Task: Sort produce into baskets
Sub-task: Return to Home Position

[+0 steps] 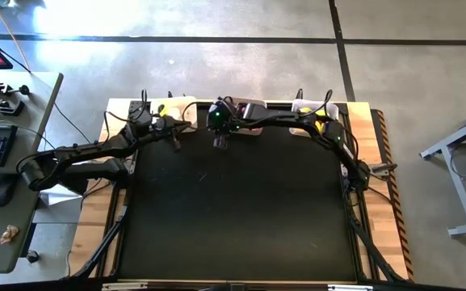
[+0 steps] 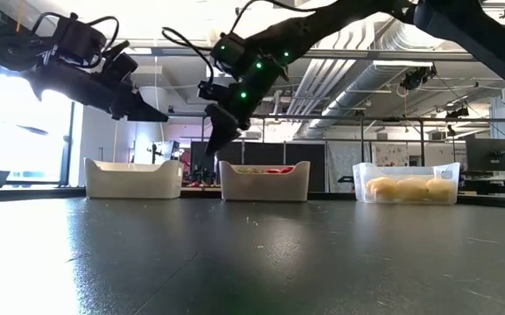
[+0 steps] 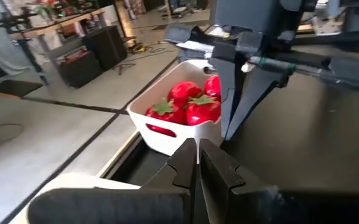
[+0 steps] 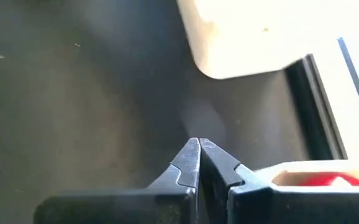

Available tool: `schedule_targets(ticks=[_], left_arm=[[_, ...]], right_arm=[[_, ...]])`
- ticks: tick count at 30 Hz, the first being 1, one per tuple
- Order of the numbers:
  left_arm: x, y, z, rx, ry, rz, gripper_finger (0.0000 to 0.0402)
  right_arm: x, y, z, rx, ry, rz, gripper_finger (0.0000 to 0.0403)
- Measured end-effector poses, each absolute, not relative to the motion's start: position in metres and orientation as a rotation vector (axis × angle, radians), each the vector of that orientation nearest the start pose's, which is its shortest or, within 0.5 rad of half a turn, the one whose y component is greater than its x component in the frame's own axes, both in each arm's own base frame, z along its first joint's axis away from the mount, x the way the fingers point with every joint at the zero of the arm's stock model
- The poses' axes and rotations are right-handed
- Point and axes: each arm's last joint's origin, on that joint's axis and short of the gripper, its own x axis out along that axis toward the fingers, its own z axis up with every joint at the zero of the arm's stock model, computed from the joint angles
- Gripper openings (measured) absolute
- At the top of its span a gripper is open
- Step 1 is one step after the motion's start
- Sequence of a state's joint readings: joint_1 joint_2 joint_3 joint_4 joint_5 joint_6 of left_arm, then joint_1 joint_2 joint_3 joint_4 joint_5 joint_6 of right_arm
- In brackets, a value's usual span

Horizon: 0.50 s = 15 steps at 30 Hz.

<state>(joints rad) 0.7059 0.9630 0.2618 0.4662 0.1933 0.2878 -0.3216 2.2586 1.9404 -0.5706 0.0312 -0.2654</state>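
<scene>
Seemingly the sorting is finished: no produce lies loose on the desk (image 2: 252,254). Red tomatoes (image 3: 188,106) fill the middle bin (image 2: 264,185) and lemons (image 2: 410,188) fill the clear bin (image 2: 407,168). The white bin (image 2: 134,179) hides its contents. Both the left claw (image 2: 160,114) and the right claw (image 2: 213,140) hang pressed together, empty, above the desk near the bins. No writing is legible.

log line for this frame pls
left gripper shut, empty, raised | right gripper shut, empty, by middle basket | tomatoes in middle basket | lemons in clear basket
</scene>
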Motion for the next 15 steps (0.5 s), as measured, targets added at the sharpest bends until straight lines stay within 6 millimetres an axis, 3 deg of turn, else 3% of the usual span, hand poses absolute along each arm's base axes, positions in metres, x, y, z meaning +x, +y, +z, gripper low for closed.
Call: schedule_targets(ticks=[6, 9, 15], left_arm=[[0.148, 0.115, 0.185, 0.15, 0.27, 0.377, 0.0007], [0.15, 0.114, 0.186, 0.143, 0.245, 0.332, 0.0007], [0.154, 0.11, 0.194, 0.118, 0.159, 0.275, 0.0007]], right_arm=[[0.459, -0.137, 0.201, -0.129, 0.811, -0.145, 0.0], [0.434, -0.125, 0.198, -0.123, 0.695, -0.119, 0.0], [0.363, -0.104, 0.2, -0.118, 0.53, -0.139, 0.0]])
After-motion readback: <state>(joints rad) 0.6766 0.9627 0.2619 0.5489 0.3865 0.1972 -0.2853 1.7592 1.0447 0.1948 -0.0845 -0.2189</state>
